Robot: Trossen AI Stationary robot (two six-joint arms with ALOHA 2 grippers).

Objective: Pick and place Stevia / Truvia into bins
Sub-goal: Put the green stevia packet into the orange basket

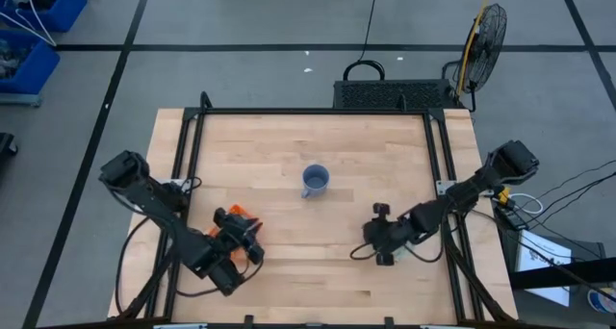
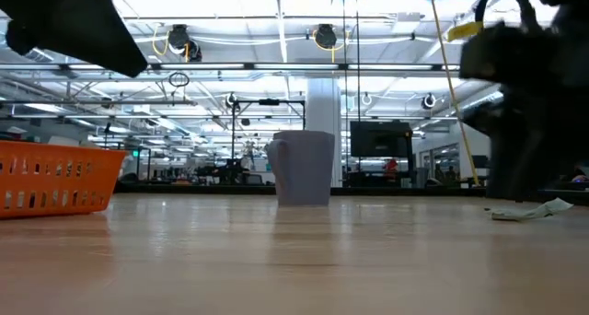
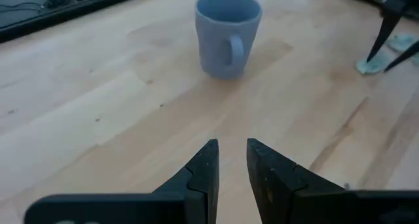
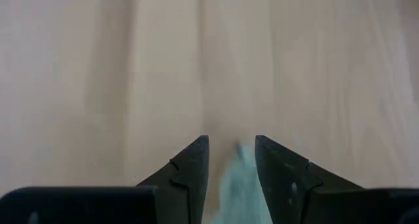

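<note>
Pale green Stevia / Truvia packets (image 2: 534, 209) lie flat on the table at the right. One pale green packet (image 4: 236, 178) shows blurred in the gap of my right gripper (image 4: 232, 152), which is open just over it; I see no contact. The orange bin (image 2: 55, 177) stands on the table at the left, partly hidden under my left arm in the high view. My left gripper (image 3: 231, 162) hangs over the bin (image 1: 237, 212), open by a narrow gap with nothing between its fingers, pointing toward the mug.
A blue-grey mug (image 1: 315, 180) stands upright at the table's middle, its handle toward my left gripper (image 1: 248, 235). My right gripper (image 1: 373, 240) is near the right front. Black frame rails run along the table's sides. Bare wood lies between the two arms.
</note>
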